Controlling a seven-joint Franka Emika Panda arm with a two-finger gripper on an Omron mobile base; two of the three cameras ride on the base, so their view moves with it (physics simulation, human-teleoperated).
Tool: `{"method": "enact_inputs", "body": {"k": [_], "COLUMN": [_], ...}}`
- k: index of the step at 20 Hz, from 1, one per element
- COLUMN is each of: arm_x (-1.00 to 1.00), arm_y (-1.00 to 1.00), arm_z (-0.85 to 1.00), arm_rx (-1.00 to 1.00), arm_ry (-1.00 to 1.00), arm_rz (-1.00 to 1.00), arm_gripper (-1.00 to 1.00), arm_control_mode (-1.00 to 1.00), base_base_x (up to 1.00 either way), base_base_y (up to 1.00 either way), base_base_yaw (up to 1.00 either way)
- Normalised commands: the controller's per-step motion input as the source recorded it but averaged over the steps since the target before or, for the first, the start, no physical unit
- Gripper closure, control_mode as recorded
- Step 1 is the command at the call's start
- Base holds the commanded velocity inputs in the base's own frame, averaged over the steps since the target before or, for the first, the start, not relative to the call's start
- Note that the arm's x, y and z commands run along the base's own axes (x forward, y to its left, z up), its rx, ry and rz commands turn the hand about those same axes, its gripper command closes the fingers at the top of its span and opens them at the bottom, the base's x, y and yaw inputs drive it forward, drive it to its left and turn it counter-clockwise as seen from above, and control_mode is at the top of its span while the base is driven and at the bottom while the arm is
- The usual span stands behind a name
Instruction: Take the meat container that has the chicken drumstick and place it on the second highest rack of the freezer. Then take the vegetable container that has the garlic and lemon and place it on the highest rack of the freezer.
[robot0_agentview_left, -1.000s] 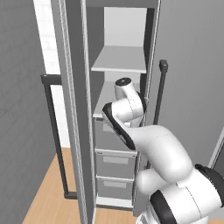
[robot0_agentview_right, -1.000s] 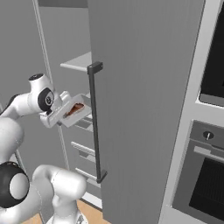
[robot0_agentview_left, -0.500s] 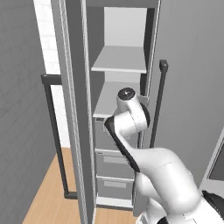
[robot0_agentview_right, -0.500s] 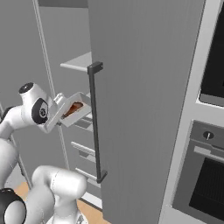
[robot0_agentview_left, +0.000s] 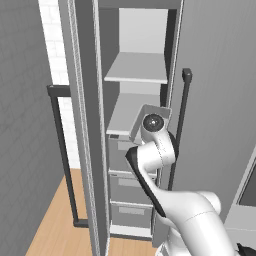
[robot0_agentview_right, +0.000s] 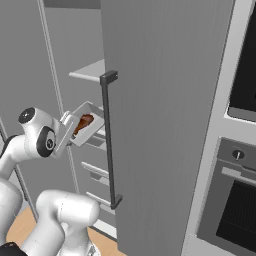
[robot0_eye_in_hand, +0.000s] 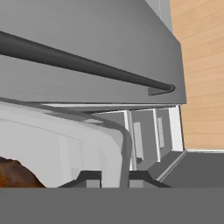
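Nearest the camera on the hand, the two small dark fingers (robot0_eye_in_hand: 89, 178) are pinching the thin rim of the shallow pale-grey rectangular meat container (robot0_eye_in_hand: 65, 148), one tip on each side of the wall, so they are clenched on it. The small reddish-brown chicken drumstick (robot0_eye_in_hand: 15, 174) is lying loose on the container's floor close behind that grip. From the right base camera the container (robot0_agentview_right: 89, 125) is riding tilted in the air in front of the white arm's wrist, with the drumstick (robot0_agentview_right: 83, 121) resting toward its lower part, just at the mouth of the tall narrow grey freezer (robot0_agentview_right: 60, 50). The container looks light and stiff, probably smooth plastic, so a one-sided rim hold is likely letting it sag and swing; levelling it matters, since the meat could slide or roll out over the low wall. A hold at the middle of a long edge seems the steadiest place. Just beyond, the freezer's open grey door with its long dark vertical bar handle (robot0_agentview_right: 110, 140) is standing close on the right and narrowing the entry. Farther in, the flat pale-grey second highest rack (robot0_agentview_left: 131, 114) is lying just above the pale drawers (robot0_agentview_left: 131, 186), with the upper pale-grey shelf (robot0_agentview_left: 137, 67) overhead limiting clearance. A black oven (robot0_agentview_right: 235, 200) is standing well off to the right.
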Motion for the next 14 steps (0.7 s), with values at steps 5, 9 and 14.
{"method": "enact_inputs", "body": {"k": [5,9,14], "arm_x": [0.09,0.06,0.83], "arm_y": [0.00,0.00,-0.17], "arm_z": [0.00,0.00,0.00], "arm_rx": [0.00,0.00,0.00], "arm_ry": [0.00,0.00,0.00], "arm_rz": [0.02,0.06,0.01], "arm_gripper": [1.00,1.00,1.00], "arm_control_mode": [-1.00,-1.00,-1.00], "base_base_x": [0.00,0.00,0.00], "base_base_y": [0.00,0.00,0.00], "base_base_yaw": [0.00,0.00,0.00]}}
